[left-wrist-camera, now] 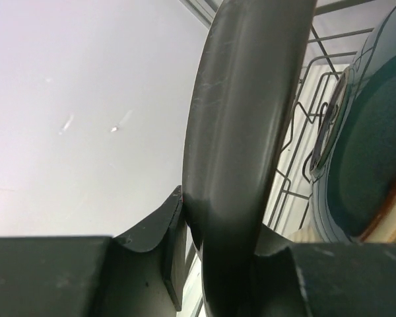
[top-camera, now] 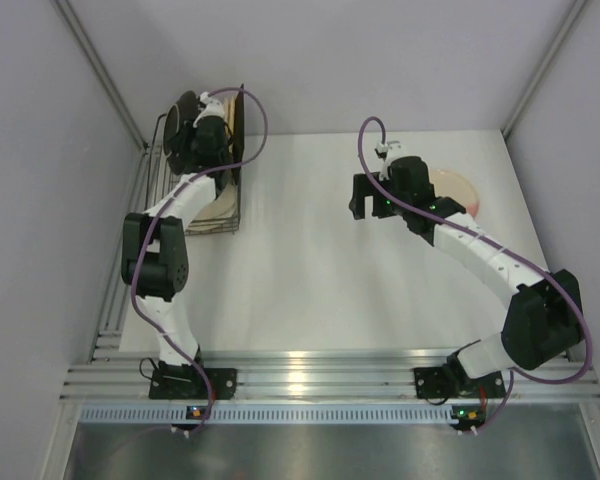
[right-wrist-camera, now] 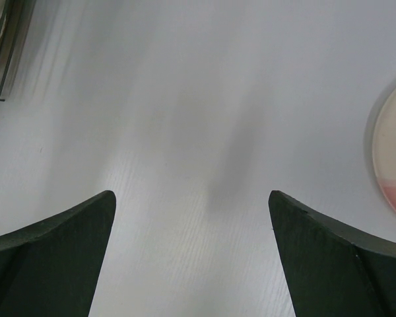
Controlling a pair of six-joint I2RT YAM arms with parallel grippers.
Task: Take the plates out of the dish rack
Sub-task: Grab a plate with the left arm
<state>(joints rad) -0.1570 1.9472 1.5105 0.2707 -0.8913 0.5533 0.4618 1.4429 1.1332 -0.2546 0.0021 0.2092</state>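
Overhead, the left fingers grip a dark plate upright at the dish rack, far left; the right fingers hover beside a cream plate on the surface. Left wrist: both fingers clamp that plate's rim, with a teal plate beside it. Right wrist: the fingers are spread wide and empty.

Bare table lies open at twelve o'clock before my right gripper, with a cream plate at two. At ten, the dish rack crowds my left gripper and its dark plate: a teal plate close at three, the side wall beyond at nine.
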